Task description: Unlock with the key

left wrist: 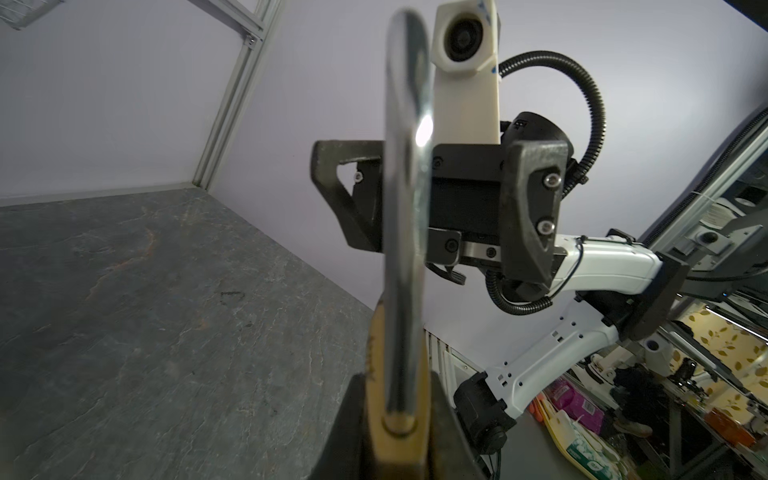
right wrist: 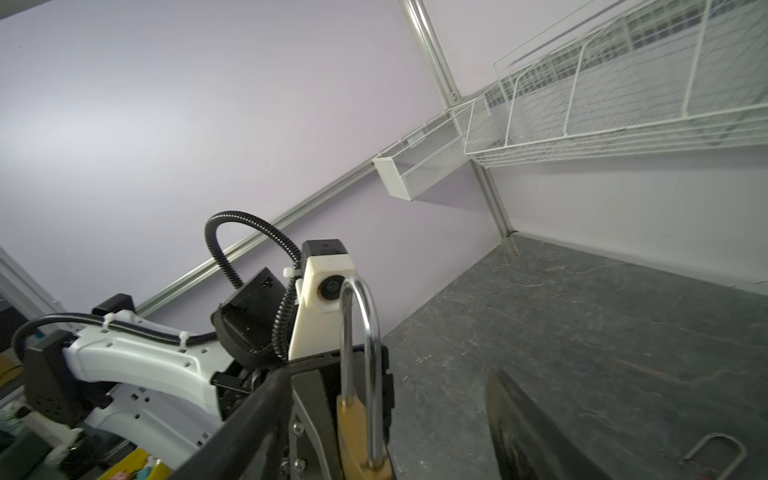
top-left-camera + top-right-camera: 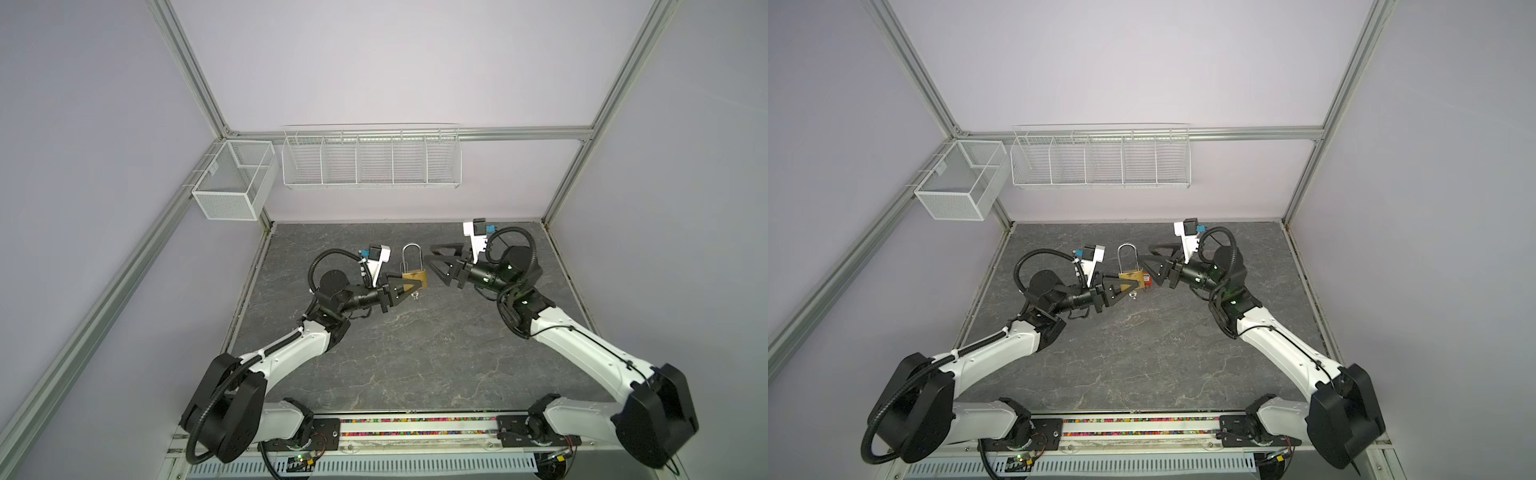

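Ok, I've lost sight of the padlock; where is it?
In both top views the padlock is clamped upright in the left gripper, with the open right gripper close on its right.

- My left gripper is clamped on the body of the padlock, with the wrist level and reaching toward the middle.
- My right gripper faces it from just beside, jaws spread wide and holding nothing.
- Both my arms are bent at the elbow and lean inward.
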